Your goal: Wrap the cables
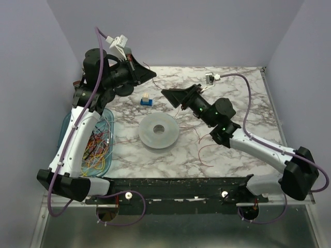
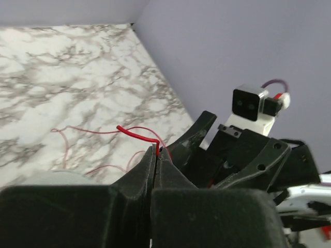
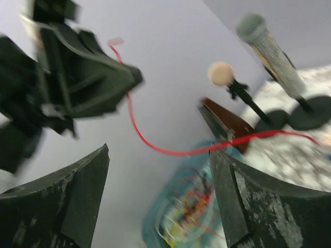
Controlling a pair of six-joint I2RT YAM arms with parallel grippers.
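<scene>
My left gripper (image 1: 152, 74) is raised over the far left of the table and shut on a thin red cable (image 2: 135, 133), whose short bent end sticks out past the closed tips (image 2: 156, 153). In the right wrist view that cable (image 3: 170, 152) hangs from the left gripper (image 3: 132, 77) and curves across the gap of my open right gripper (image 3: 160, 153), touching or passing close to the right finger (image 3: 243, 191). My right gripper (image 1: 165, 93) is just right of the left one. More thin red cables (image 1: 206, 151) lie loose on the table.
A pale grey round spool (image 1: 159, 131) lies mid-table. A blue tray (image 1: 106, 166) at the left holds a tangle of red, yellow and orange wires. A small blue and white block (image 1: 146, 100) sits behind the spool. Stands on black bases (image 3: 302, 116) show in the right wrist view.
</scene>
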